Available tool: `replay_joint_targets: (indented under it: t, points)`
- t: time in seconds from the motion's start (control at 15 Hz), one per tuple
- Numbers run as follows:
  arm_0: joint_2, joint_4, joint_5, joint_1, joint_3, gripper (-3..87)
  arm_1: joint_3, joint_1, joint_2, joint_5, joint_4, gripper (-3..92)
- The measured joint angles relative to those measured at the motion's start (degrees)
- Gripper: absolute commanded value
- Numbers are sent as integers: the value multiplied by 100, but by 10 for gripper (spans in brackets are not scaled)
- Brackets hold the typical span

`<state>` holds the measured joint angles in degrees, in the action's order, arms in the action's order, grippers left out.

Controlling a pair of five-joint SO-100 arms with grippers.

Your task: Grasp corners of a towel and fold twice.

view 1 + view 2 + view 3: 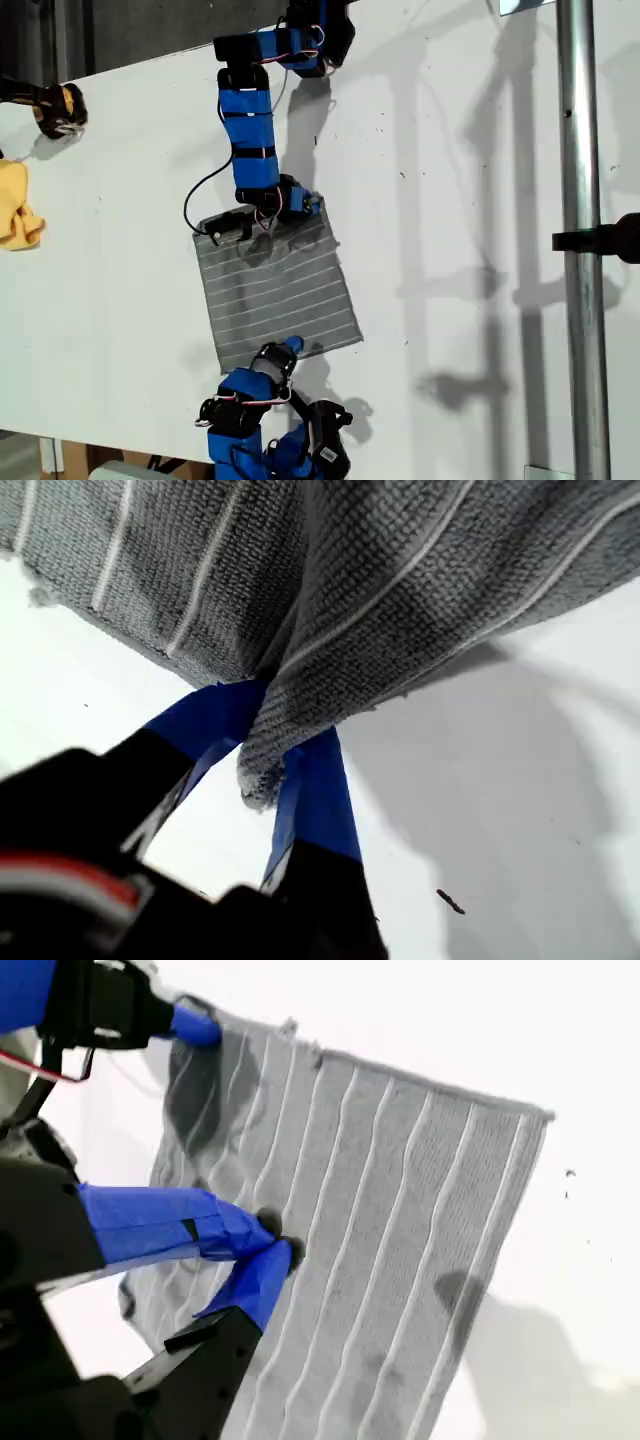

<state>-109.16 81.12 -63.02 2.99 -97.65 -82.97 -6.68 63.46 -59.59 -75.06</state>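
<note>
First wrist view: my first gripper (268, 770) pinches the grey white-striped woven towel (330, 600); my second gripper's (262, 1252) jaws close on its fabric too.

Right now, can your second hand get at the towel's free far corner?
Probably, but not at once. That corner lies flat with nothing over it, and my first hand is at the other far corner. My second hand is closed on the near edge of the towel and must release first.
</note>
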Motion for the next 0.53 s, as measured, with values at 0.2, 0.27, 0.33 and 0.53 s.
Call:
replay_joint_targets:
  t: [0.2,0.27,0.33,0.53]
  points:
    - [571,70,378,-686,519,-16,-9,0,18,0,0,-1]
    - [580,70,439,-809,527,-15,-26,0,35,0,0,-1]
    - [624,141,448,-870,527,12,-35,0,70,0,0,-1]
    - [835,545,176,-949,527,278,-35,0,70,0,-9,-1]
